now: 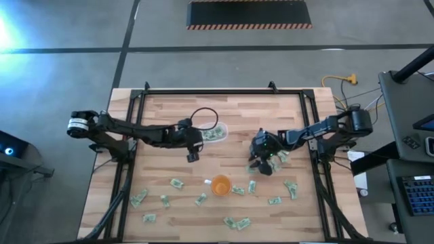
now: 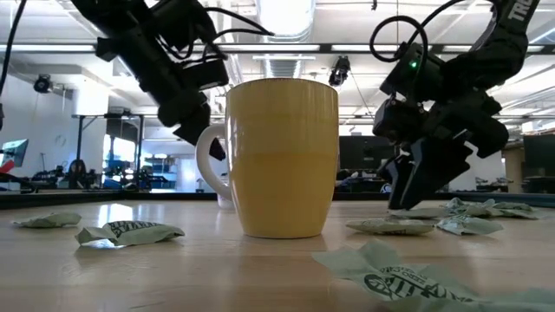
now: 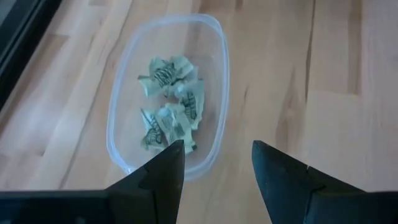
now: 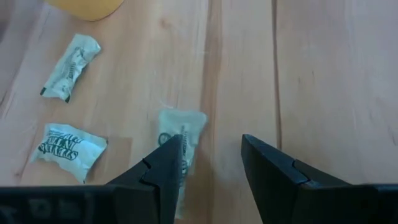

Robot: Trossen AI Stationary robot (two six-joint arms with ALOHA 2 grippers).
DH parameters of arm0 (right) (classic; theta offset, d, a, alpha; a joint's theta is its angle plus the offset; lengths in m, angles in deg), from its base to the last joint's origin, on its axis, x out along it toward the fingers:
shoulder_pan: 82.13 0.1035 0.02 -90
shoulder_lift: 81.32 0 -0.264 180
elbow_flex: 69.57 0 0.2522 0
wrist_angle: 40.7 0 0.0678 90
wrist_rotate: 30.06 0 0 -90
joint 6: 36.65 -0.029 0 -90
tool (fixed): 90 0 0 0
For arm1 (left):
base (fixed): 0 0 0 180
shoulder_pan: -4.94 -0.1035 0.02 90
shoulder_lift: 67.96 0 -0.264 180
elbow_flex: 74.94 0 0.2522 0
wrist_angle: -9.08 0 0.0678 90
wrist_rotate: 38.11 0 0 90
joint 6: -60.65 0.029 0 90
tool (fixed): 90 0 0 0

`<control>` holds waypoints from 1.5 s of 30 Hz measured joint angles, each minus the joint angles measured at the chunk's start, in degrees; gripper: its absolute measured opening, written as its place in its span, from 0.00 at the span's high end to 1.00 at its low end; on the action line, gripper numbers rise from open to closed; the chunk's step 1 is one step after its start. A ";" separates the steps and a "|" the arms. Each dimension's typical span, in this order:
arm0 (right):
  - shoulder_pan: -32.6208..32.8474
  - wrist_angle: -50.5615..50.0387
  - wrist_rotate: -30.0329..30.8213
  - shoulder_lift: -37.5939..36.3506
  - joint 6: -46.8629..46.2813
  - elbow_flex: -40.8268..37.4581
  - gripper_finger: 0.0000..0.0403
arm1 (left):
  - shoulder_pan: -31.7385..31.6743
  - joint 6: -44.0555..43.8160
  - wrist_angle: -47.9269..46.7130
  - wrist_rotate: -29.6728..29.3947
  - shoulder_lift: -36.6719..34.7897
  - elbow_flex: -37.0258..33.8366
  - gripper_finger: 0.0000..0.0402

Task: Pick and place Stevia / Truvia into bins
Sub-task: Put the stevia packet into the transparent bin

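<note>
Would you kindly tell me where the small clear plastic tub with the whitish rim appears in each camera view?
High view: the small clear plastic tub sits above centre, just right of the left gripper.
Low view: not identifiable; the orange cup blocks the middle.
Left wrist view: tub lies ahead of the open fingers, holding pale green sachets.
Right wrist view: not in it.
Shared landmark: the orange cup.

The right arm's two dark fingers [image 4: 163, 171] stand parted, nothing held between them, over pale wooden planks [image 4: 323, 74]. A small pale green and white paper sachet [image 4: 181, 134] lies flat, partly hidden behind one finger. Two more crumpled sachets lie apart from it [image 4: 70, 66] [image 4: 66, 149]. The edge of an orange cup [image 4: 87, 7] shows nearby.
</note>
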 joint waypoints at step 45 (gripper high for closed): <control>5.28 -6.09 5.14 -1.18 9.41 2.27 0.90 | -0.07 -1.33 2.09 -0.17 0.00 -1.17 0.57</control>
